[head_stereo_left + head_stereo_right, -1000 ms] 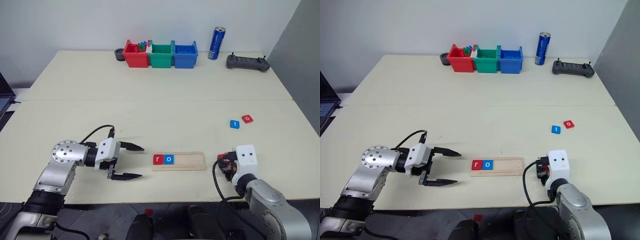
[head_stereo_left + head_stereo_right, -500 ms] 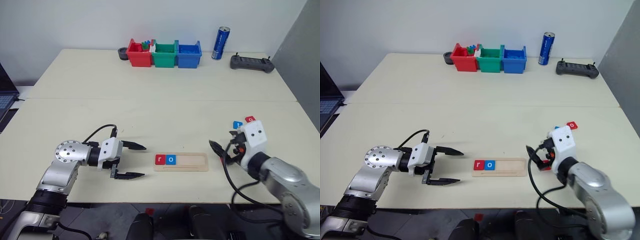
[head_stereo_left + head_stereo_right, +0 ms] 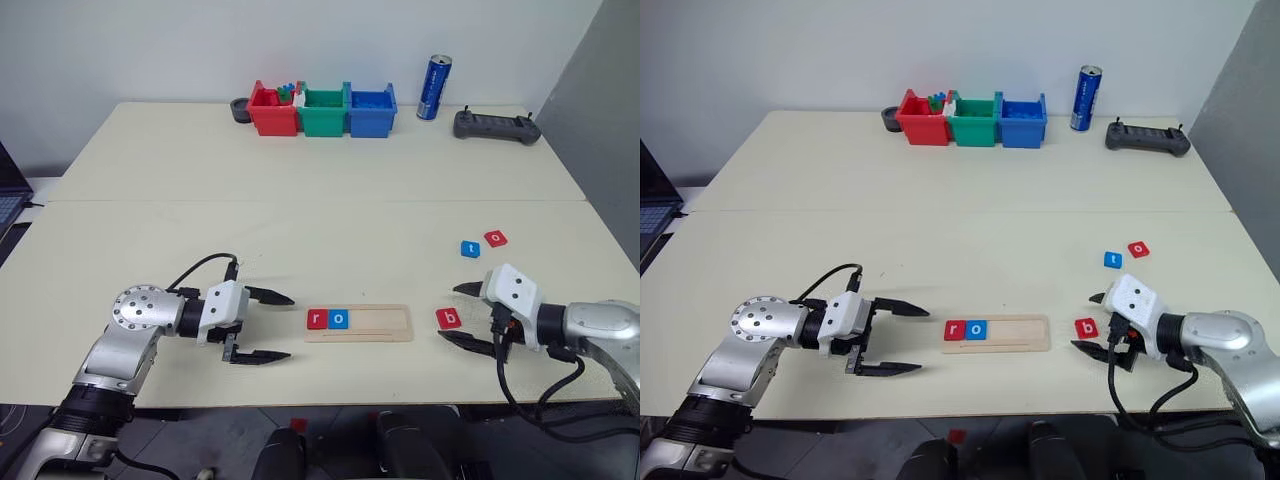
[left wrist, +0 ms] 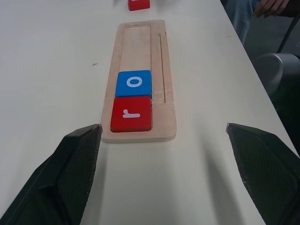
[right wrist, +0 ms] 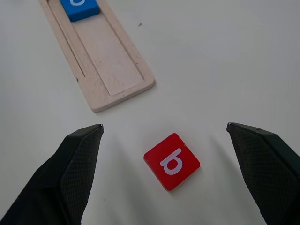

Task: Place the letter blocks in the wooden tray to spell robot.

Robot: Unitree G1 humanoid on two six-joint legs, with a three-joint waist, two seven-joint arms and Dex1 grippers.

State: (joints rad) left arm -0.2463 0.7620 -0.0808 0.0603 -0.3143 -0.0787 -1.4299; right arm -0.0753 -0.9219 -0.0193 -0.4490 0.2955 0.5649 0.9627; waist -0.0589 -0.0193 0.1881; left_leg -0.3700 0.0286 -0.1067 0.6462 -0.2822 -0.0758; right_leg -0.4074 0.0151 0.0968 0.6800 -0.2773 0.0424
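The wooden tray (image 3: 385, 323) lies near the table's front edge. A red r block (image 3: 317, 319) and a blue o block (image 3: 339, 319) sit side by side at its left end. Just right of the tray, a red b block (image 3: 449, 318) lies flat on the table. My right gripper (image 3: 448, 313) is open around it, one finger on each side, touching neither side. Farther back on the right lie a blue t block (image 3: 470, 248) and a red o block (image 3: 495, 238). My left gripper (image 3: 290, 326) is open and empty, left of the tray and pointing at it.
Red (image 3: 270, 110), green (image 3: 323, 111) and blue (image 3: 370, 111) bins stand in a row at the back. A blue can (image 3: 433, 87) and a black controller (image 3: 496, 126) stand to their right. A person's hand (image 4: 276, 5) shows beyond the table edge.
My right gripper has swung up from the table's front edge, rolled over and opened. The red b block now lies on the table between its fingers. The left arm has barely moved.
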